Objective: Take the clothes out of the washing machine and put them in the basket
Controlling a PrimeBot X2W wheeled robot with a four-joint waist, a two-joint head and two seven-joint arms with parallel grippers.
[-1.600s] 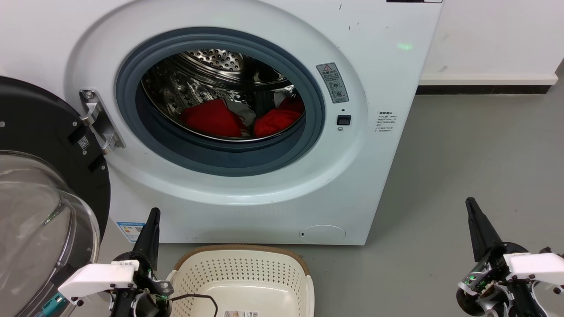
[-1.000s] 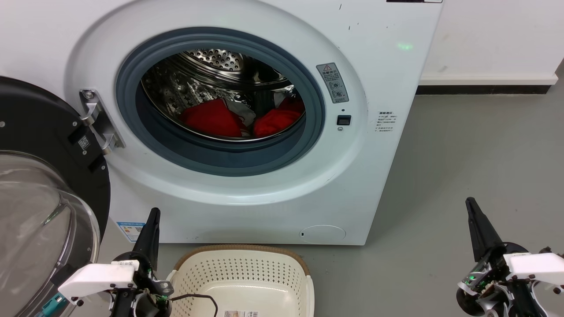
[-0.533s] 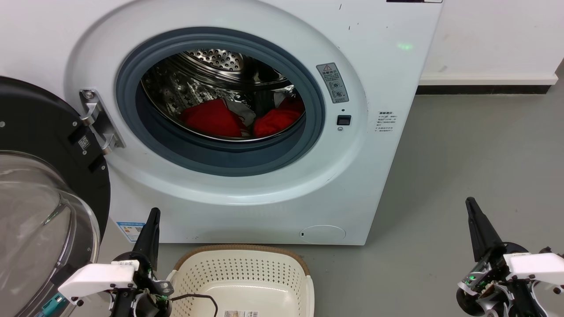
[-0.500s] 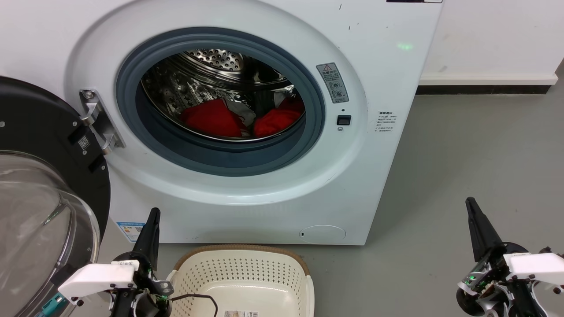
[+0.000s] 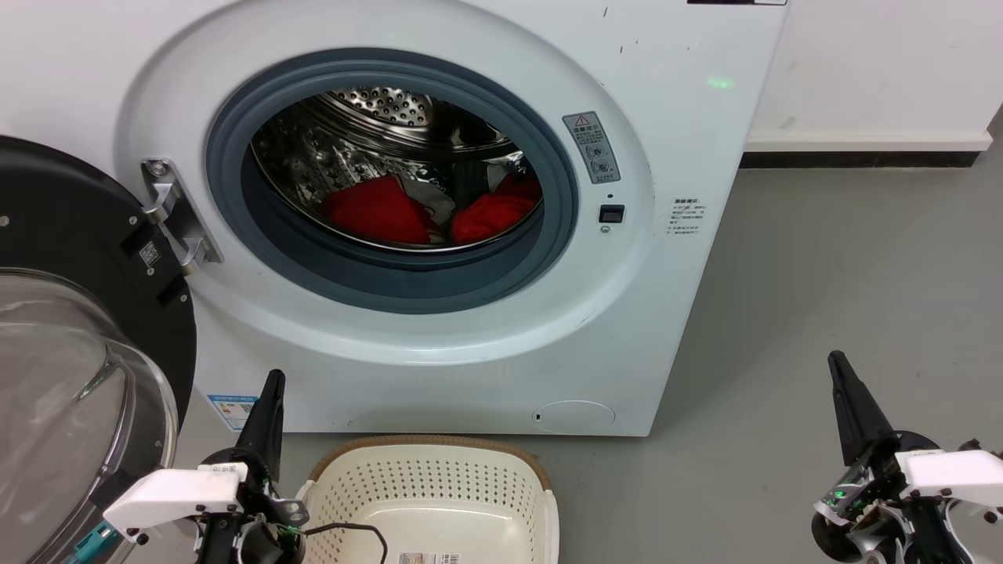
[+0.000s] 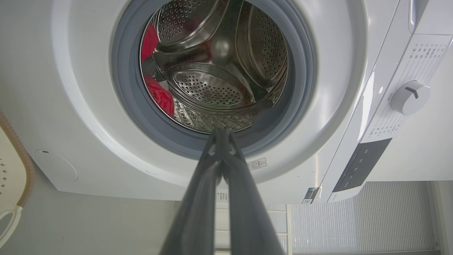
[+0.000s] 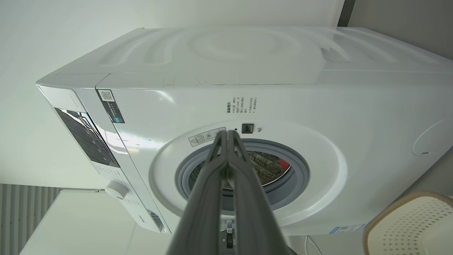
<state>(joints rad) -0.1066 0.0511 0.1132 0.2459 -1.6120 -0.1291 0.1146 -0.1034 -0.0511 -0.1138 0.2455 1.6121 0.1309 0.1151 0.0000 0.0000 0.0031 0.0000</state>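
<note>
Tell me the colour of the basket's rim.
Brown; the basket shows it best in the head view.

A grey sticker [image 5: 592, 146] bearing a warning triangle sits on the washing machine [image 5: 689, 117] front; a QR-code tag [image 5: 149, 254] marks its open door [image 5: 63, 211]. All small print is illegible.

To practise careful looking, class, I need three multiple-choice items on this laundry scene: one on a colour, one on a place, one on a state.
1. The rim of the basket is: A brown; B blue; C black.
2. The clothes lie: A in the basket; B in the drum of the washing machine; C on a chair.
3. The washing machine's door is: A latched shut; B swung open; C missing.
Key: 1 A, a brown woven-look band tops its cream walls. 2 B, red fabric sits low in the steel drum. 3 B, the glass door hangs out at the left from its hinge.
</note>
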